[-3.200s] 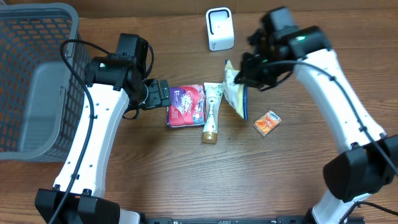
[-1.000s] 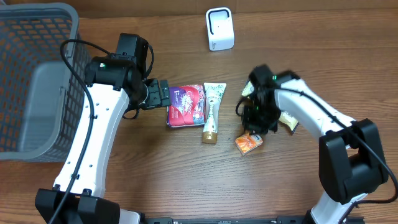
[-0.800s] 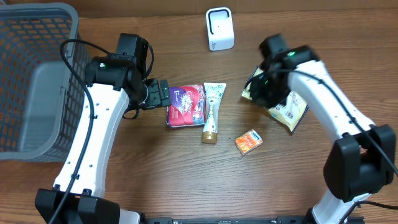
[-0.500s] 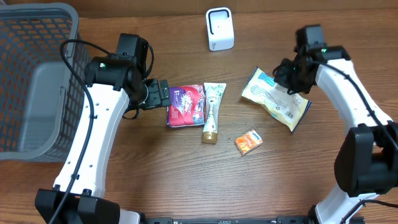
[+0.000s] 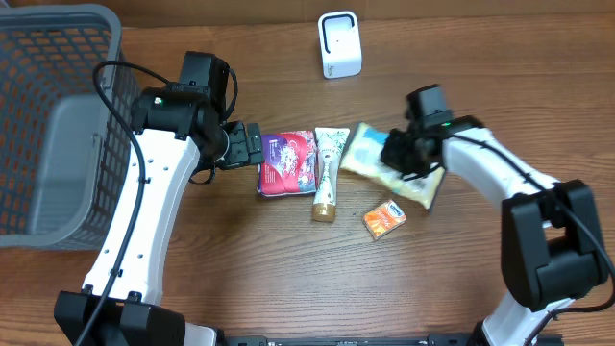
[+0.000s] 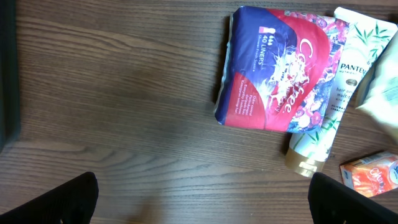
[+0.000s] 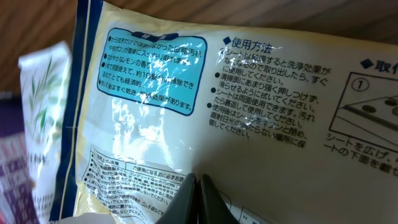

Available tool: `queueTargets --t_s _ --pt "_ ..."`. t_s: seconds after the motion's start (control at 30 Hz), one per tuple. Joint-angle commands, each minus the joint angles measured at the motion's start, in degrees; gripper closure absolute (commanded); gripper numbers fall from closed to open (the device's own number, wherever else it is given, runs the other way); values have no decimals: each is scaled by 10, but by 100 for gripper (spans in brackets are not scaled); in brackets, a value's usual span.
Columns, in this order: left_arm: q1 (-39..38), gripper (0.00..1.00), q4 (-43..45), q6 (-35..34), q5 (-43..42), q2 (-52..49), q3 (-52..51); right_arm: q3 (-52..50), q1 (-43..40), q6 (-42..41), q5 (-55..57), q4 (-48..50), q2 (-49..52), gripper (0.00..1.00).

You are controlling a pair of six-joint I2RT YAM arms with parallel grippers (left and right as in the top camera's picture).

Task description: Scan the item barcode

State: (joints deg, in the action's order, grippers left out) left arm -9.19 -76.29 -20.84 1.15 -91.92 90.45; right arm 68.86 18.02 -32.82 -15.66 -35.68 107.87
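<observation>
A pale yellow packet (image 5: 373,160) with Japanese print lies tilted right of the products, and my right gripper (image 5: 407,154) is shut on it. In the right wrist view the packet (image 7: 261,106) fills the frame, with the closed jaws (image 7: 198,182) pressed together against its film. No barcode shows on the part I see. The white scanner (image 5: 339,44) stands at the table's back. My left gripper (image 5: 250,146) hangs open just left of the red pack (image 5: 287,163); its dark fingertips (image 6: 74,198) frame bare wood, holding nothing.
A Pantene tube (image 5: 329,171) lies between the red pack and the packet, cap toward the front. A small orange box (image 5: 384,219) sits in front of the packet. A grey mesh basket (image 5: 58,125) fills the far left.
The right gripper has closed and swung from the table's right side back left toward the tube, the yellow packet moving with it. The left arm has stayed still.
</observation>
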Motion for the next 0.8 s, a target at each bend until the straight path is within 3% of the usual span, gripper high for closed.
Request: queueTargets --t_s 0.0,0.1,0.3,0.43,0.57,0.77 --pt "-2 0 1 -6 5 0 4 9 33 -4 -7 -17 -4 96" --pt "-2 0 0 -6 5 0 4 68 24 1 -3 -79 -5 96" --pt "-2 0 0 -6 5 0 4 235 -26 68 2 -293 -5 96" --pt "-2 0 1 -6 5 0 4 237 -33 104 10 -354 -4 92" --pt "-2 0 1 -6 5 0 4 171 -14 103 21 -341 -4 92" --pt "-2 0 1 -6 5 0 4 -2 16 29 47 -146 -4 86"
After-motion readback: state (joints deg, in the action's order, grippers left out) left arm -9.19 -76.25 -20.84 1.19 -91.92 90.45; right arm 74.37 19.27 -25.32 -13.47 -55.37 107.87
